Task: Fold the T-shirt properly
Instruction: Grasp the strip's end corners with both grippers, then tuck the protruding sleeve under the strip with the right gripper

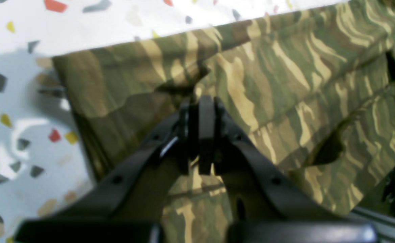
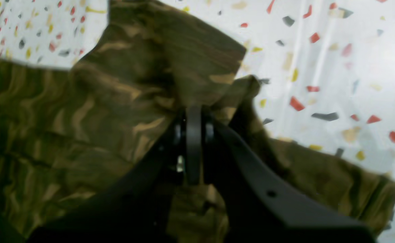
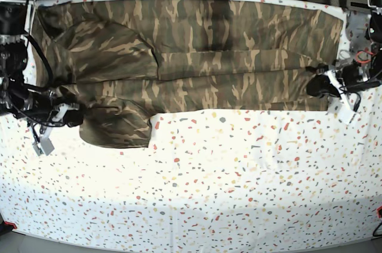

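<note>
Item: T-shirt, short-sleeved, camouflage in brown, tan and olive, lying lengthwise along the far edge of the speckled tabletop, its long near edge already turned over toward the middle, one sleeve sticking out toward the front at the end beside the right gripper. Handling, as judged: soft, light, limp cloth, not fragile and not slippery; it will sag and drag between two holds, wrinkle readily, and keeps no shape unless laid flat, so both ends want lifting together. Best holds appear to be the corners and hemmed edges at either end of the folded near edge, where several layers give the jaws something to bite. Left gripper: at the shirt's other end from the sleeve, fingers together and pinching a raised ridge of fabric at the near edge of the T-shirt. Right gripper: at the sleeve end, fingers pressed together on a bunched fold of cloth where the sleeve meets the body. Markings: no brand, label or legible writing shows in any view; the collar and any tag are not visible. Wrist views are blurred, so fine stitching cannot be assessed.
</note>
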